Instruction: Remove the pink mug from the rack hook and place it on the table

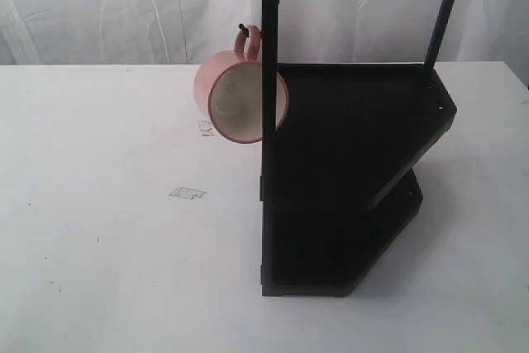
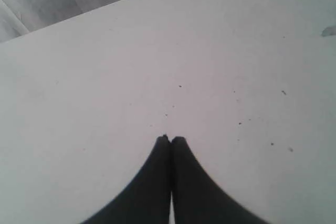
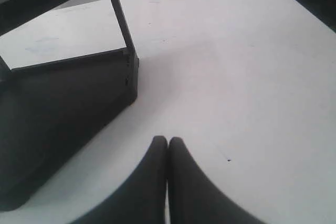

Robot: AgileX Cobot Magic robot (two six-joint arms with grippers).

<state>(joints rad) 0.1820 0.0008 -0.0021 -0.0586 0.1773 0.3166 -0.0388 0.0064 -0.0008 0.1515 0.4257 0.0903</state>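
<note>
Left gripper (image 2: 170,140) is clamped tight, both black fingertips pressed together with nothing between them, hanging over bare white table (image 2: 157,51) with just a few specks on it. Right gripper (image 3: 167,140) is the same deal: pinched closed, empty, over the table, with a lower corner of the rack (image 3: 63,103) and one of its slim posts close by in its wrist view.

Neither arm shows in the exterior view. There the pink mug (image 1: 231,101) sits upper-middle in the frame, hanging by its loop handle from the rack hook (image 1: 242,29), cream inside facing the camera. It's just left of the rack's near upright post, which cuts across the mug's right edge. The rack's two dark shelves fill the centre-right. A couple of tape scraps (image 1: 188,193) lie on the table left of the rack, below the mug.
</note>
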